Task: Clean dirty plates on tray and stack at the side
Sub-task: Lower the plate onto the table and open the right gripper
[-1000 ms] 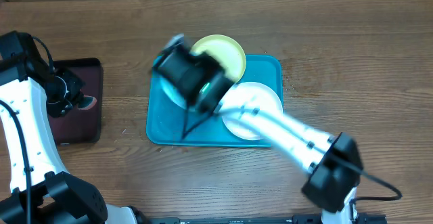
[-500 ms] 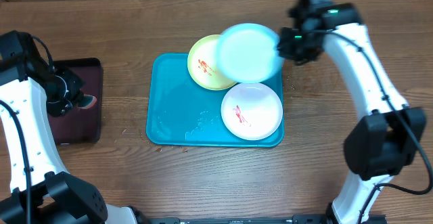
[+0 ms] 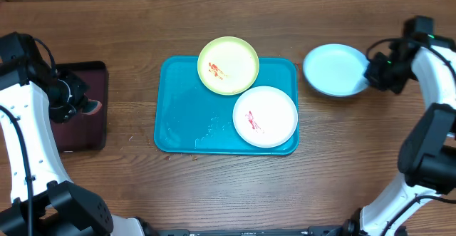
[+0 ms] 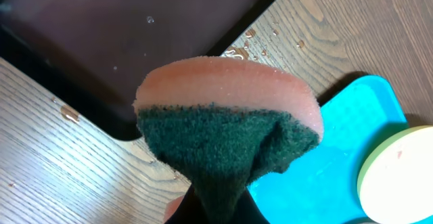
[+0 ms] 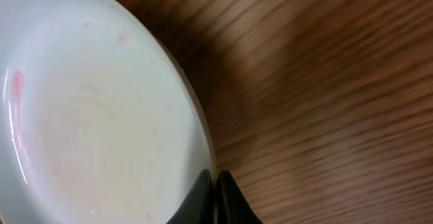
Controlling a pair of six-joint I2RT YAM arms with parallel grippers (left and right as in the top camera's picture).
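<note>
Right of the tray [image 3: 178, 125], your right gripper [image 3: 370, 73] is pinching the pale blue plate [image 3: 332, 70] by the rim, having carried it off for stacking, while your left gripper [image 3: 75, 103] is clamping the sponge [image 4: 226, 119].

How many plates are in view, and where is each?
3. Yellow-green plate overhangs the far rim of the tray; white plate lies in its near-right corner; pale blue plate is right of the tray, its rim pinched by the right tool.

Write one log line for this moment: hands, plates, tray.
left hand: shut on sponge, over dark tray | right hand: shut on pale blue plate rim, right of turquoise tray | yellow-green plate, white plate: on tray, red smears
</note>
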